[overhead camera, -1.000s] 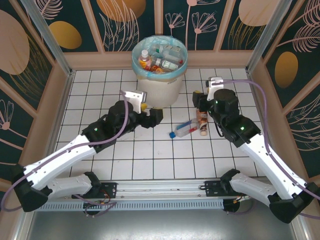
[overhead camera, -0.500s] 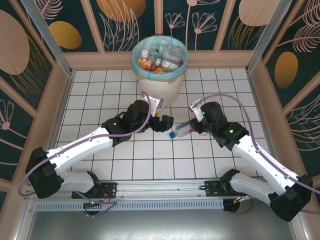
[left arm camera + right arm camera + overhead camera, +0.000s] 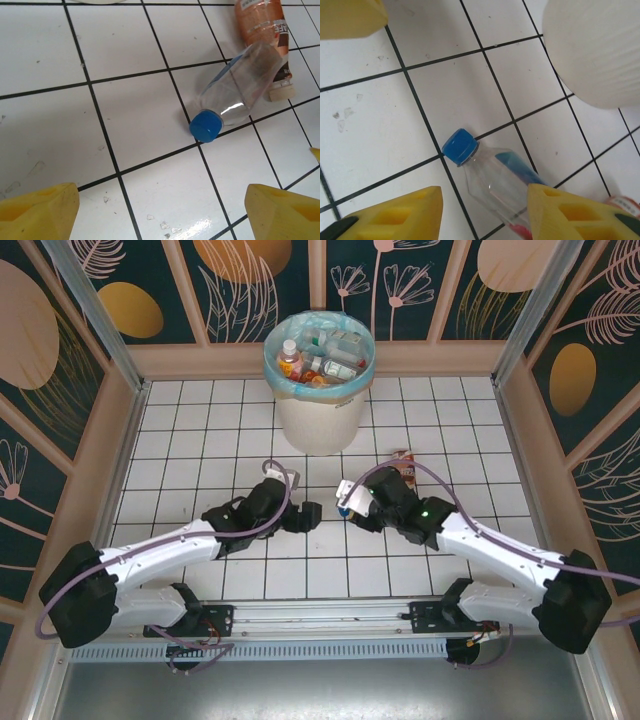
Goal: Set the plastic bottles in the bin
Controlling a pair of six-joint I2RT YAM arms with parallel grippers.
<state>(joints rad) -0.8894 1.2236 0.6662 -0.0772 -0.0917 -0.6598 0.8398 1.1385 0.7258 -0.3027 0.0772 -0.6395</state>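
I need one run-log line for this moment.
left gripper: open, empty | right gripper: open, above blue-capped bottle | brown bottle: lying nearby | bin: holds bottles

- One round off-white plastic bin [image 3: 320,425] lined with a light blue bag, at the far middle of the white tiled table [image 3: 200,440].
- Two plastic bottles lying on the tiles nearer than the bin: one clear bottle with a blue cap [image 3: 235,92] and one brown bottle with a pale cap [image 3: 262,35].
- Several more bottles inside the bin [image 3: 335,367], one of them an orange bottle with a white cap [image 3: 290,362]; they are heaped too closely for an exact count.
- Two white robot arms: left arm [image 3: 160,545] and right arm [image 3: 490,545].
- Two grippers: left gripper [image 3: 305,515] and right gripper [image 3: 350,508].
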